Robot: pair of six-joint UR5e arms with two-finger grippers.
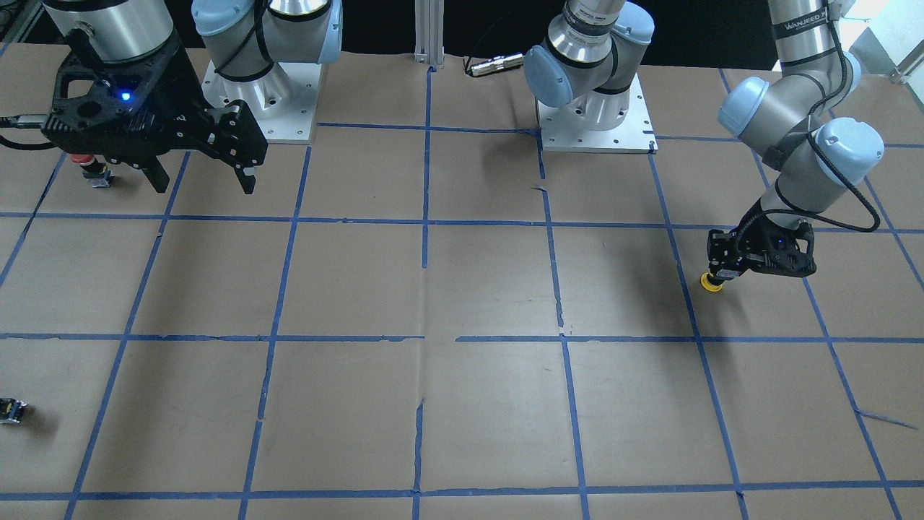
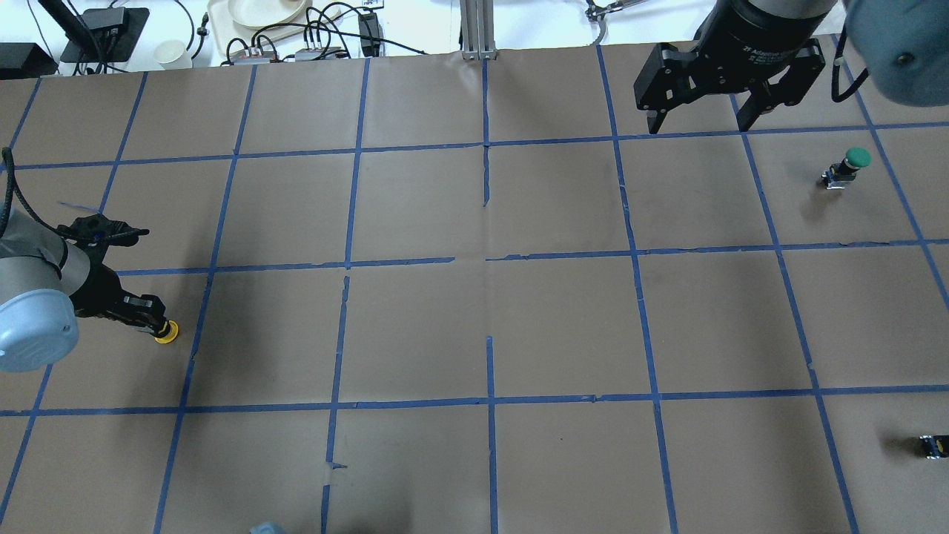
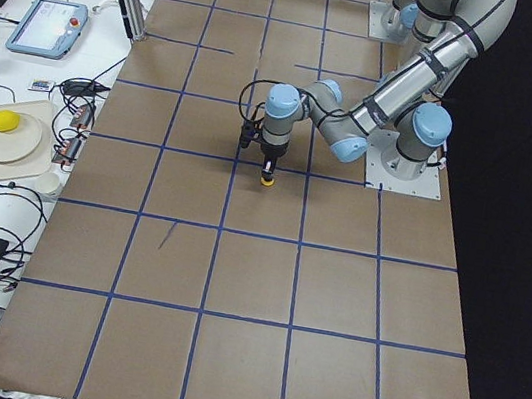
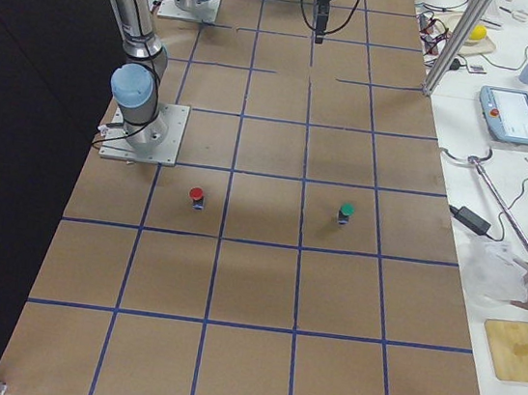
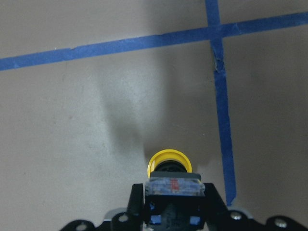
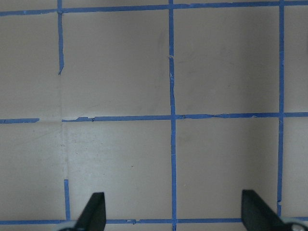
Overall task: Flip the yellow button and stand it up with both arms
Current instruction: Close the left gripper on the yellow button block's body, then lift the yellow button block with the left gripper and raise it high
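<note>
The yellow button (image 5: 169, 161) is gripped by its black-and-grey body in the left pincer (image 2: 156, 326), the fingers closed hard against it. The cap is pointed straight down at the counter (image 2: 519, 334). Whether the cap is resting on the paper or hanging just above it cannot be told. The spot is far out at the left edge of the overhead view, just left of a blue tape line.

Over on the far right, the right pincer (image 2: 699, 122) is seen high above the counter, spread wide with nothing between its fingers. It is well apart from the button. A green button (image 2: 852, 159) stands near it, and a red button (image 4: 196, 194) is set nearer the robot's base, at the near right edge. Neither of these is being touched.

The step in hand is judged to be the pick-up, with the flip itself not yet made. A lift is called for next, then a carry toward the middle. There the body should be offered side-on, so that it can be taken by the right pincer. That pincer must be brought in and closed on the small body, with room left for the left fingers to be released. Only then can the button be turned and stood.
</note>
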